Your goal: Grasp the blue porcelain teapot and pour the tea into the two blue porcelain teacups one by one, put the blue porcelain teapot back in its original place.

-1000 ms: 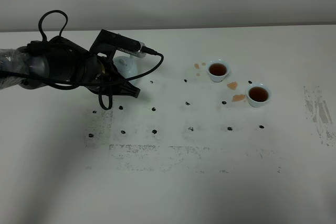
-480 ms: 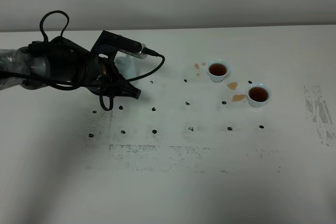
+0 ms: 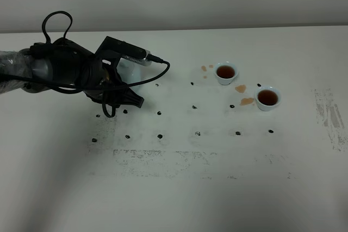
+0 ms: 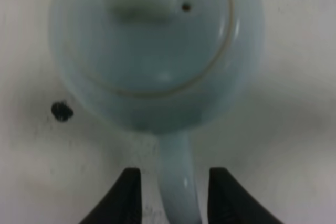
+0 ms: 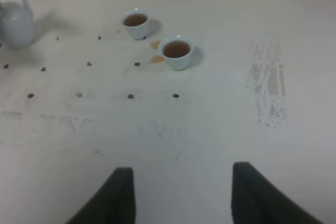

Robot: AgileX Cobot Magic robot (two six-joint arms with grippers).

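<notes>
Where the white bench [image 3: 179, 188] nears its far left corner, the pale sky-blue glossy porcelain teapot [image 4: 152, 51] stands upright on its base, round-bodied, with a low oblong knob and a small vent hole on its lid and a thin tan line where the lid meets the body. Its loop handle [image 4: 178, 182] runs back between the two black fingers [image 4: 128, 195] of the left gripper [image 4: 176, 198]. Those fingers stand slightly apart, a narrow gap showing on either side of the handle, so they flank it without pressing on it. From the high camera the dark left arm hides most of the pot. Toward the far right, two small pale-blue handleless porcelain teacups [image 3: 225, 73] sit near each other, both filled with dark tea, with tan spills [image 3: 246, 100] on the bench around them. The right gripper [image 5: 181, 195] hangs spread wide over bare bench, holding nothing.
</notes>
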